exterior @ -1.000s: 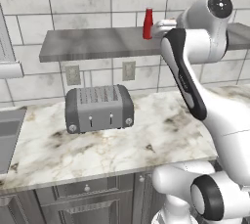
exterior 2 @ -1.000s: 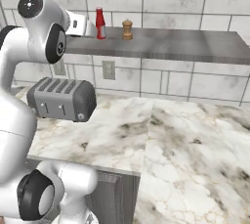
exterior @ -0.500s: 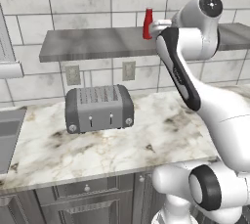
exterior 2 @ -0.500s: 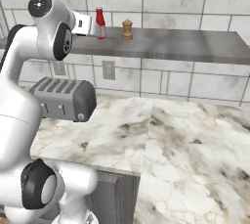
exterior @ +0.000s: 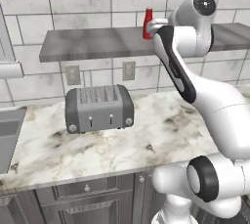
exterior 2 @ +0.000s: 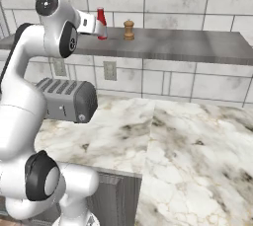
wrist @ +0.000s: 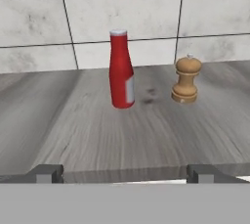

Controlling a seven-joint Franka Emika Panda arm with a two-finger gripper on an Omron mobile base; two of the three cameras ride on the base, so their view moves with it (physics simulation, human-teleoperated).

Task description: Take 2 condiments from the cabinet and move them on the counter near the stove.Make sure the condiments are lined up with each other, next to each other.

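Observation:
On the grey shelf cabinet (wrist: pixel 146 135) stand the two condiments, upright. The red squeeze bottle (wrist: pixel 121 69) is straight ahead of my gripper (wrist: pixel 126 174), and the brown wooden shaker (wrist: pixel 186 79) is a little to its right. The gripper is open at the shelf's front edge, with both fingertips (wrist: pixel 46 173) wide apart, short of the bottle and touching nothing. From the right base view the hand (exterior 2: pixel 94 26) is level with the red bottle (exterior 2: pixel 101 22), with the shaker (exterior 2: pixel 129 29) beyond. The red bottle (exterior: pixel 147 22) also shows by the raised arm. The marble counter (exterior: pixel 146 145) lies below. The stove is out of view.
A grey toaster (exterior: pixel 99 108) sits on the counter under the shelf (exterior: pixel 93 44), near two wall outlets (exterior: pixel 129 70). A sink edge (exterior: pixel 7 140) is at the far left. Tiled wall (wrist: pixel 73 12) backs the shelf. Bare marble (exterior 2: pixel 197 156) stretches to the right.
The arm has swung slightly so the hand has edged closer to the red bottle on the shelf. The gripper stays open; both condiments have not moved.

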